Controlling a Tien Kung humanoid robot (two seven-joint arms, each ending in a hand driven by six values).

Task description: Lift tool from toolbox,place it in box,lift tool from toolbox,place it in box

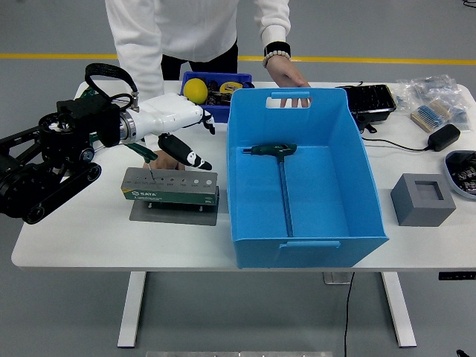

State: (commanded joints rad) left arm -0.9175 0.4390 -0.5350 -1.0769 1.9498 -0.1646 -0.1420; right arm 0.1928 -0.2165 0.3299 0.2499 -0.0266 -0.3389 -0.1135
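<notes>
The blue box [305, 178] stands open-topped; a person's hand [288, 80] grips its far rim, and a T-handle wrench [279, 175] lies inside

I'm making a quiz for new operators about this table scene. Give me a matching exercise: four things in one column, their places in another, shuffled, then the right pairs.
Things:
1. T-handle tool
2. yellow ball
3. grey block
4. left hand

Places:
A. on the table, right of the blue box
B. above the grey tool holder
C. lying inside the blue box
D. in the small blue bin at the far side

Pairs: 1-C, 2-D, 3-A, 4-B
</notes>
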